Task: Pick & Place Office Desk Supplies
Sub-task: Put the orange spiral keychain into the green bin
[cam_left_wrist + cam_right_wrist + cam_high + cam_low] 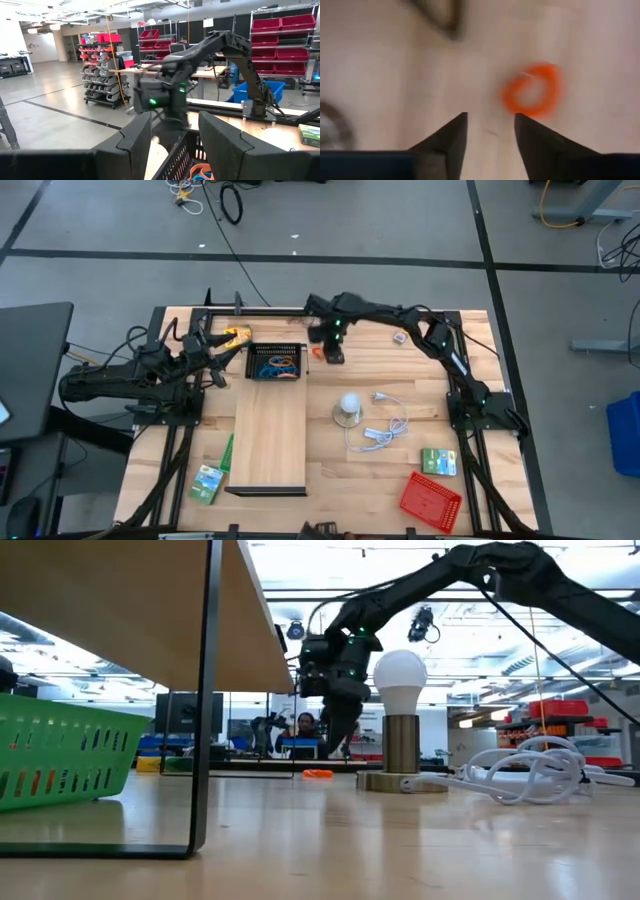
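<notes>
An orange loop (530, 95) lies flat on the table, a little to one side of my open right gripper (490, 131), which hovers above it with fingers pointing down. The high view shows the right gripper (331, 352) just right of the black mesh tray (273, 362) with the orange loop (315, 353) between them; the low view shows the loop (317, 773) below the gripper (335, 730). Blue and orange loops (275, 366) lie in the tray. My left gripper (175, 142) is open, just left of the tray's rim (176, 159). Green card boxes (438, 462) (207, 483) lie near the near edge.
The pale wooden board (270, 430) stretches from the black tray toward the near edge. A lamp with a white bulb (347, 409) and its white cable (385, 430) sit mid-table. A red mesh tray (430, 498), a green tray (60, 755), a yellow item (237, 335) and a small pale item (398, 337) also lie about.
</notes>
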You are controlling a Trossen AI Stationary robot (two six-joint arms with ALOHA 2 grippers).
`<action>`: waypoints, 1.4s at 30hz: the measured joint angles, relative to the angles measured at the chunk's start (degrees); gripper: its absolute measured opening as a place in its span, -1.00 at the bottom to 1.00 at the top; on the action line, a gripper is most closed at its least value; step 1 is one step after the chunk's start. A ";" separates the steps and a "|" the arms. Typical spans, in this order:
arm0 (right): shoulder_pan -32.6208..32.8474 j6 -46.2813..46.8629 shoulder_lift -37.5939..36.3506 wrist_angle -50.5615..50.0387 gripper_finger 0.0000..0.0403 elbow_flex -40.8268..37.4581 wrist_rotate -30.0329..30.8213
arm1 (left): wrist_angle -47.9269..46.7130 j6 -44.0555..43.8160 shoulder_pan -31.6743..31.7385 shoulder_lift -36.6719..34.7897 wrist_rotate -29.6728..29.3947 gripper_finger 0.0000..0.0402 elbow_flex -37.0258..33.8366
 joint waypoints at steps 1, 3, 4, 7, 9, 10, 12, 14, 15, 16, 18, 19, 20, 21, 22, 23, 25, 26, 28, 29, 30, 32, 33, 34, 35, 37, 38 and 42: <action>0.86 -0.59 0.04 -0.29 -0.11 -0.09 0.08 | -0.02 0.19 0.00 0.00 0.00 -0.16 0.02; 2.63 -2.14 0.09 0.14 -0.03 -0.10 2.33 | -0.07 0.48 0.00 0.02 0.01 -0.16 0.00; 3.15 -2.77 0.09 0.34 -0.01 -0.10 3.86 | -0.11 0.61 0.00 0.02 0.02 -0.16 0.01; 3.91 -3.27 0.12 0.20 0.00 -0.10 7.63 | -0.14 0.70 0.00 0.02 0.02 -0.16 0.00; 4.06 -3.55 0.12 -0.50 -0.02 -0.10 9.36 | -0.24 0.68 -0.02 0.02 0.02 -0.16 0.02; 4.08 -4.10 0.12 -1.39 -0.04 -0.10 10.97 | -0.39 0.66 -0.04 0.02 0.02 -0.16 0.00; 3.75 -5.38 -0.05 -3.33 -0.06 -0.12 14.56 | -0.47 0.52 -0.04 0.02 0.28 -0.16 0.00; 3.09 -6.87 -0.53 -3.65 -0.08 -0.15 15.67 | -0.43 0.45 -0.04 0.00 1.06 -0.16 0.00; 2.62 -7.93 -0.65 -3.30 -0.08 -0.11 15.67 | -0.41 0.40 -0.04 0.00 1.25 -0.16 0.01; 2.15 -8.92 -0.67 -3.30 -0.09 -0.08 15.69 | -0.44 0.24 -0.04 0.01 1.31 -0.16 0.02; 1.30 -10.58 -0.52 -2.95 -0.09 -0.17 14.38 | -0.42 -0.04 -0.04 0.00 1.31 -0.16 0.01; 0.94 -11.66 -0.31 -2.21 -0.09 -0.16 13.23 | -0.40 -0.06 -0.04 0.00 1.31 -0.16 0.00; 0.73 -12.86 -0.20 -1.55 -0.09 -0.15 12.86 | -0.42 -0.10 -0.04 0.02 1.31 -0.16 0.02; 0.69 -13.99 -0.05 -1.33 -0.09 -0.16 12.93 | -0.43 -0.15 -0.04 0.02 1.33 -0.16 0.01; 0.77 -14.95 0.31 -0.77 -0.09 -0.17 13.23 | -0.42 -0.17 -0.04 0.01 1.39 -0.16 0.01; 0.84 -15.83 0.63 0.11 -0.09 -0.17 13.66 | -0.42 -0.19 -0.04 0.00 1.63 -0.16 0.00; 0.87 -16.70 0.97 -0.35 -0.09 -0.22 14.24 | -0.43 -0.19 -0.04 0.02 2.41 -0.16 0.00; 0.84 -16.50 1.03 -0.43 -0.09 -0.23 13.59 | -0.42 -0.21 -0.04 0.02 2.67 -0.16 0.00; 0.61 -14.68 1.03 -0.72 -0.09 -0.21 9.94 | -0.45 -0.20 -0.04 0.01 2.69 -0.16 0.00; 0.42 -13.37 0.92 -1.85 -0.09 -0.21 7.31 | -0.46 -0.19 -0.04 0.02 2.67 -0.16 0.02; 0.24 -11.90 0.73 -2.86 -0.09 -0.21 4.31 | -0.48 -0.19 -0.04 0.02 2.67 -0.16 0.00; -0.14 -8.99 -0.26 -3.75 -0.09 -0.21 -3.74 | -0.73 -0.19 -0.02 0.02 2.67 -0.16 0.00; -0.43 -7.61 -0.79 -4.10 -0.09 -0.20 -8.45 | -0.88 -0.19 0.00 0.02 2.67 -0.16 0.00; -0.64 -6.71 -1.34 -4.01 -0.09 -0.13 -13.08 | -0.88 -0.19 0.00 0.02 2.67 -0.16 0.00; -0.88 -6.34 -1.66 -3.79 -0.09 -0.12 -17.39 | -0.86 -0.20 0.00 0.02 2.67 -0.16 0.00; -1.27 -5.29 -1.72 -2.70 -0.10 -0.12 -22.57 | -0.83 -0.25 0.00 0.00 2.67 -0.16 0.00; -1.48 -4.82 -1.68 -1.62 -0.12 -0.14 -23.86 | -0.84 -0.56 0.00 0.02 2.67 -0.16 0.00; -3.60 -4.51 -1.36 0.28 -0.21 -0.13 -28.15 | -0.83 -1.48 0.00 0.02 3.43 -0.16 0.00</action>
